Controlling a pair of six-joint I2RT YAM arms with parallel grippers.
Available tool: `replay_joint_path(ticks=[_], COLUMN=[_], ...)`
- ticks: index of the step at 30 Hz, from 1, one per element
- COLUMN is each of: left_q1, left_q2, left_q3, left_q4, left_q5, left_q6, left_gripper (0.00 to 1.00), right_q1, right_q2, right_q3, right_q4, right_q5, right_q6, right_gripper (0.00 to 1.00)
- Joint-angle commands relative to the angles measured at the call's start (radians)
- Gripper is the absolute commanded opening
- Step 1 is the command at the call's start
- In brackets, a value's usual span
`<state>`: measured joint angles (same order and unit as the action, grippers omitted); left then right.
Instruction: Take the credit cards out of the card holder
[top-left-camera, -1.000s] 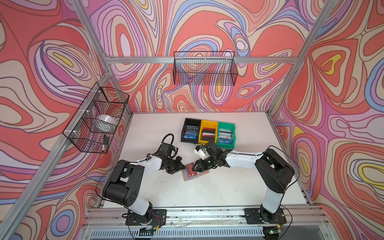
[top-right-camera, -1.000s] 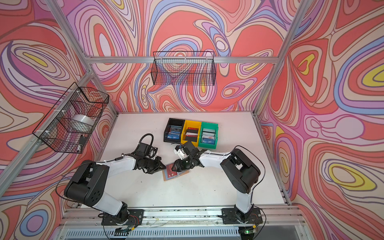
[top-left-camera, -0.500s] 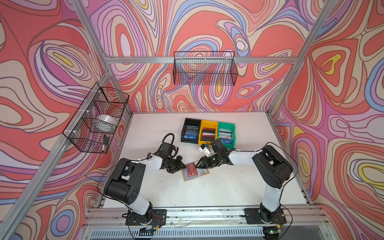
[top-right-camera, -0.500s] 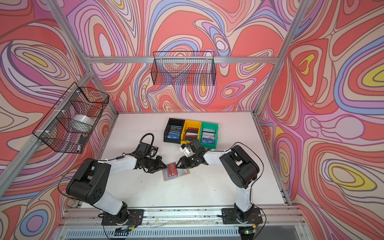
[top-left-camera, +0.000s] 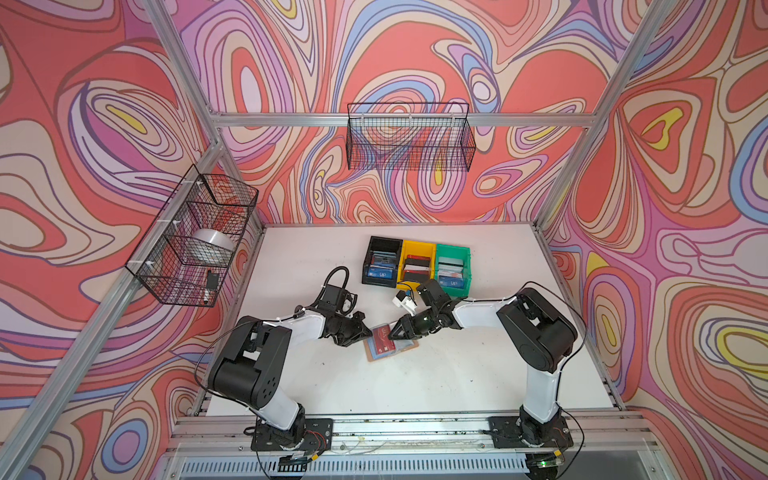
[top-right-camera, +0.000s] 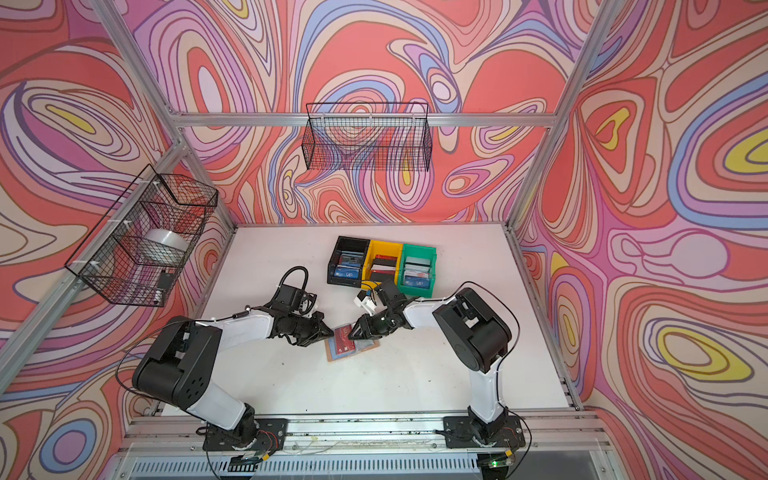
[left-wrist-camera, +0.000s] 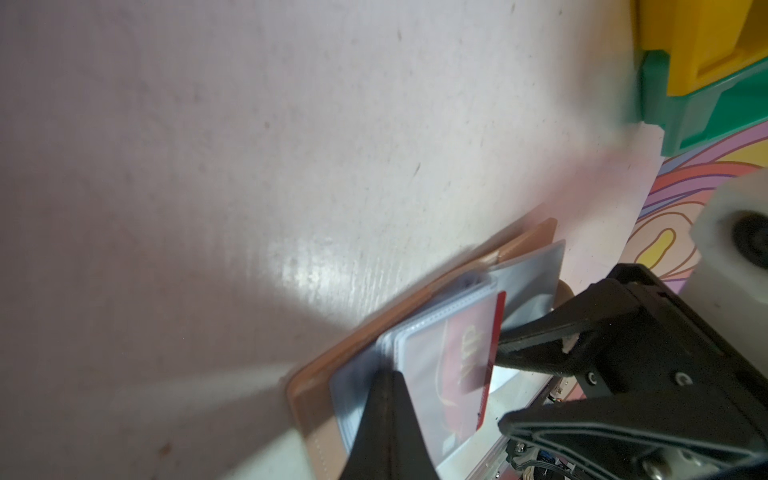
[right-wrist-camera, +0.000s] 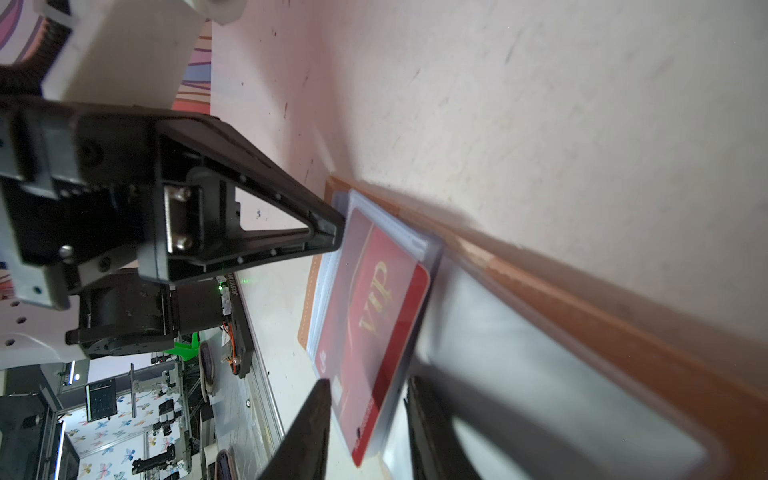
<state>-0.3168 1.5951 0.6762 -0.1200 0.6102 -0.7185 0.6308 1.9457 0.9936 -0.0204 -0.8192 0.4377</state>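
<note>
The tan card holder (top-left-camera: 409, 345) (top-right-camera: 365, 345) lies open on the white table, its pale blue sleeves facing up. One of the red credit cards (top-left-camera: 380, 334) (top-right-camera: 344, 334), marked "VIP", sticks partway out of a sleeve (right-wrist-camera: 374, 299) (left-wrist-camera: 469, 345). My left gripper (top-left-camera: 368, 332) (left-wrist-camera: 388, 374) is shut, and its tip presses on the sleeves at the holder's left edge (right-wrist-camera: 336, 232). My right gripper (top-left-camera: 392, 332) (right-wrist-camera: 368, 399) is open, one finger on each side of the card's free edge, with gaps showing. No other cards show in the holder.
Black (top-left-camera: 380, 262), yellow (top-left-camera: 417, 266) and green (top-left-camera: 453, 266) bins with cards stand just behind the grippers. A wire basket (top-left-camera: 195, 232) hangs on the left wall and another (top-left-camera: 409, 137) hangs on the back wall.
My right gripper has slid a little left onto the card's free edge and its jaws have narrowed. The left gripper and the holder have stayed put.
</note>
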Motion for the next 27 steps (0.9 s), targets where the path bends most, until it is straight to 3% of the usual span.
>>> replay_joint_path(ticks=[1,9,27], left_q1=[0.001,0.001,0.001], left_q2=[0.032,0.031,0.039], left_q3=[-0.026,-0.032,-0.032], left_q4=[-0.022,-0.025,-0.026], left_q5=[-0.066,-0.074,-0.073], left_q6=[0.002,0.004,0.003], left_gripper=[0.0,0.0,0.0], right_q1=[0.004,0.005,-0.002], right_q2=[0.034,0.049,0.03], right_q3=[0.015,0.014,-0.009], right_q4=[0.025,0.055,0.071], right_q5=[-0.018,-0.032,-0.031], right_q6=[0.009,0.025,0.035], right_gripper=[0.28,0.2,0.21])
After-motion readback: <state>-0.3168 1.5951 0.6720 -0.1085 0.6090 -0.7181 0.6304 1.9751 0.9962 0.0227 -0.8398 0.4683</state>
